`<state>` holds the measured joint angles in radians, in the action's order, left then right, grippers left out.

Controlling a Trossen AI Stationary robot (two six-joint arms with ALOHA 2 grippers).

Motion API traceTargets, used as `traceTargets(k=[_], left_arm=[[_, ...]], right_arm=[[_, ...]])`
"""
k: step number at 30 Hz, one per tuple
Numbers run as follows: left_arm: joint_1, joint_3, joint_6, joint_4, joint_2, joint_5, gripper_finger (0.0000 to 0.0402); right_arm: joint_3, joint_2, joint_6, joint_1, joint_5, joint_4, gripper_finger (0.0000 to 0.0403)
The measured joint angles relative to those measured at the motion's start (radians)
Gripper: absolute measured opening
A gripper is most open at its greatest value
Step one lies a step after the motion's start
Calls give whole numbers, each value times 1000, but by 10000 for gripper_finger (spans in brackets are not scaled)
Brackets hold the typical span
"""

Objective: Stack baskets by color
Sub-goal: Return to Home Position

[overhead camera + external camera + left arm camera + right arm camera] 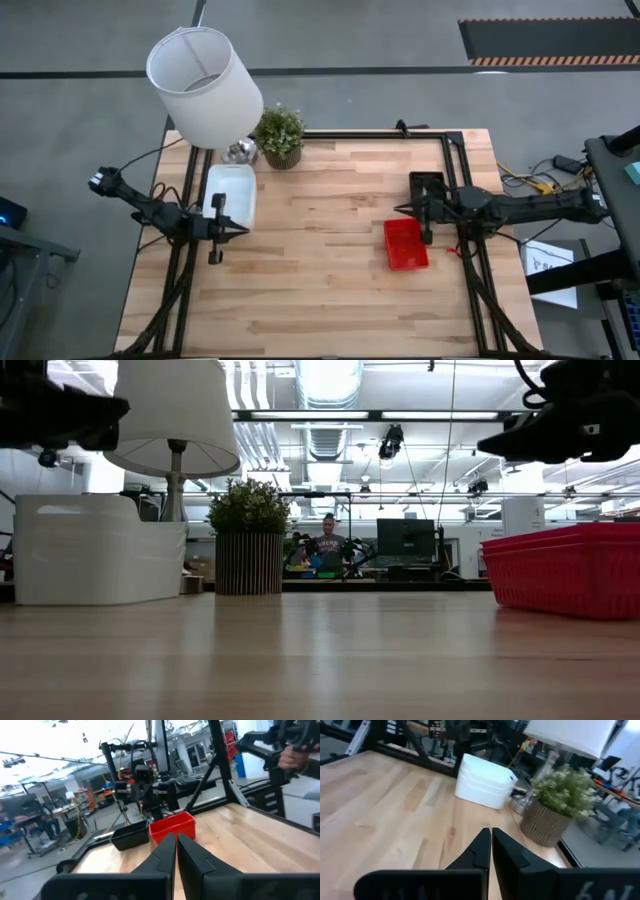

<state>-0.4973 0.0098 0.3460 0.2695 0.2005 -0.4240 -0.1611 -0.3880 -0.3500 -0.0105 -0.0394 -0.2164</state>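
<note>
White baskets [230,193] stand nested as one pile at the table's left, also seen as white baskets [485,781] in the right wrist view. Red baskets [405,243] sit nested at the right, with a black basket [427,187] just beyond them, partly under my right arm. In the left wrist view the red baskets [172,827] and the black basket [130,836] stand side by side. My left gripper [242,231] hovers shut beside the white pile's near end. My right gripper [399,210] hovers shut above the red pile's far edge. Both point level toward the table's middle.
A potted plant [280,135] and a lamp with a white shade [205,85] stand at the far left, behind the white baskets. The wooden tabletop [320,270] lies bare between the two piles. A black frame rail [455,160] runs along the right edge.
</note>
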Motion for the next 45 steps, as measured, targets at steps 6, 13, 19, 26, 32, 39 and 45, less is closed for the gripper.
traceTargets(k=[6, 13, 19, 26, 32, 39, 45], left_arm=[[0, 0, -19, -55, -86, -4, 0], [-1, -1, 5, -54, -103, -5, 0], [-1, -1, 2, -53, -85, -4, 0], [-1, -2, 2, -51, -57, -2, 0], [-1, -2, 1, -51, -40, -1, 0], [-1, -3, 1, -51, -19, -1, 0], [-1, -3, 1, -50, -3, -1, 0]], right_arm=[[41, 194, -35, 0, -6, 80, 9], [148, 386, -59, 2, -7, 116, 9], [141, 354, 124, 3, -14, 106, 9], [140, 325, 167, 3, -14, 107, 9], [140, 314, 167, 3, -14, 109, 9], [140, 314, 167, 3, -14, 108, 9], [140, 314, 167, 3, -14, 108, 9]])
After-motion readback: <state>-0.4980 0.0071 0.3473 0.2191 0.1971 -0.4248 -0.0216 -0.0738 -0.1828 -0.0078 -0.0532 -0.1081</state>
